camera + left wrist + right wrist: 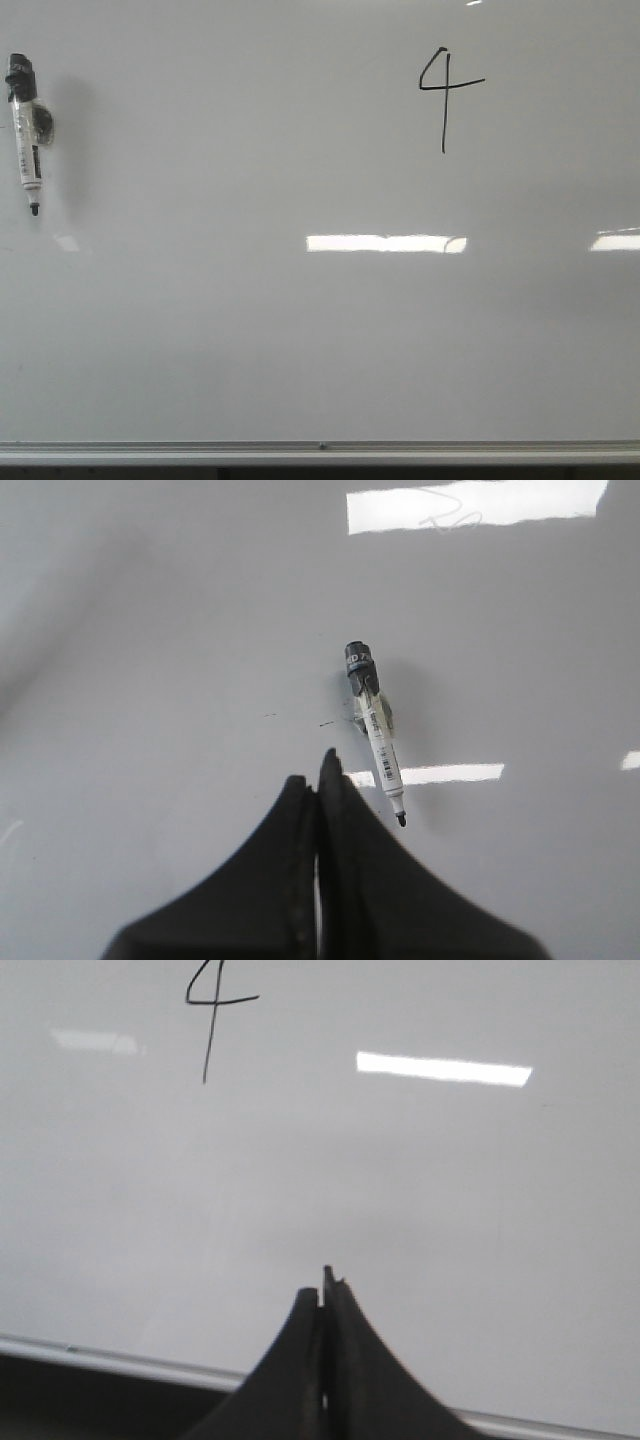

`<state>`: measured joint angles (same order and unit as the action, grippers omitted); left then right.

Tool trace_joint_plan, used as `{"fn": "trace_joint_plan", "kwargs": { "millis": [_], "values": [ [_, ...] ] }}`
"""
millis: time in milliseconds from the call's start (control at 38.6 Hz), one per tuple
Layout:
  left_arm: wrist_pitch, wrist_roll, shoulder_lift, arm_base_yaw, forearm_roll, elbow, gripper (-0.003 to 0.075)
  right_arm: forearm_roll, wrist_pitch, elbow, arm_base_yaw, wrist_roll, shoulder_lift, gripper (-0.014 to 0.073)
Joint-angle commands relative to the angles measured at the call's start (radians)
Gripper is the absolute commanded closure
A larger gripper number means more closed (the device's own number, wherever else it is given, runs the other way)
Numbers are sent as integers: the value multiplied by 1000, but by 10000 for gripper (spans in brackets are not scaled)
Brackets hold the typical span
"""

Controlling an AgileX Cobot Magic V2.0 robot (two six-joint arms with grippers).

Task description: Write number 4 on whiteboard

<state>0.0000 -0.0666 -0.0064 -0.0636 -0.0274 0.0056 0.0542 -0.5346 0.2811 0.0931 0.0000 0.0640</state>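
**— Where are your arms, and what are the grippers doing?**

— Neither arm shows in the front view. My left gripper hangs over the whiteboard, its two black fingers pressed flat together with nothing between them. My right gripper is the same: fingers closed tip to tip, empty, poised above the board near its silver edge.

**— And the marker?**

— The marker pen lies on the board, free of my left fingers, just past their tips toward one o'clock in my left wrist view. In the front view it sits at the far nine-to-ten o'clock side, dark cap up, tip down.

**— The digit?**

— The number 4 stands drawn in thin black line toward one o'clock of the board, well apart from the pen.
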Motion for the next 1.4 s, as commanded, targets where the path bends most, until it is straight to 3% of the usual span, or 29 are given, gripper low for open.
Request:
{"fn": "trace_joint_plan", "kwargs": {
  "millis": [0, 259, 1372],
  "values": [
    [-88, 4, -16, -6, -2, 5, 741, -10, 240, -95, -44, -9, -44, 662],
    [-88, 4, -16, -6, -2, 5, 741, -9, 496, -297, -63, -9, -94, 662],
    [-88, 4, -14, -6, -2, 5, 741, -9, 524, -293, -85, -9, -93, 662]
  ]
}}
